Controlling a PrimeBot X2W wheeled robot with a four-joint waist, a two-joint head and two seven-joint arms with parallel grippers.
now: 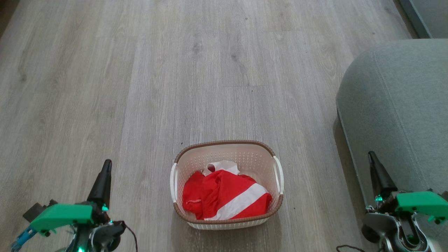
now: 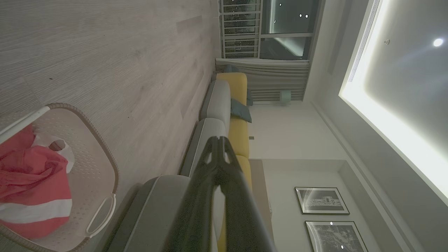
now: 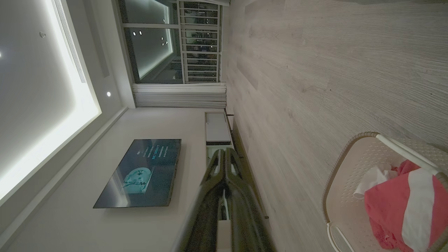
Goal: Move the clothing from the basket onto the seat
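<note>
The red clothing (image 1: 224, 197) with its broad white stripe lies bunched inside the cream perforated basket (image 1: 227, 148), which stands on the wooden floor at bottom centre of the head view. The grey-green seat (image 1: 399, 112) fills the right side, a short way right of the basket. My left gripper (image 1: 105, 171) is shut, low at the left, well clear of the basket. My right gripper (image 1: 372, 161) is shut, low at the right, in front of the seat's edge. The left wrist view shows the clothing (image 2: 31, 182), the basket (image 2: 101, 157) and the shut fingertips (image 2: 218, 143); the right wrist view shows the clothing (image 3: 402, 210) in the basket (image 3: 343, 182).
Pale wood floor (image 1: 196, 70) stretches wide ahead and to the left. A long grey and yellow sofa (image 2: 224, 105) runs along the wall in the left wrist view. A wall television (image 3: 140, 173) and a low cabinet (image 3: 217, 129) show in the right wrist view.
</note>
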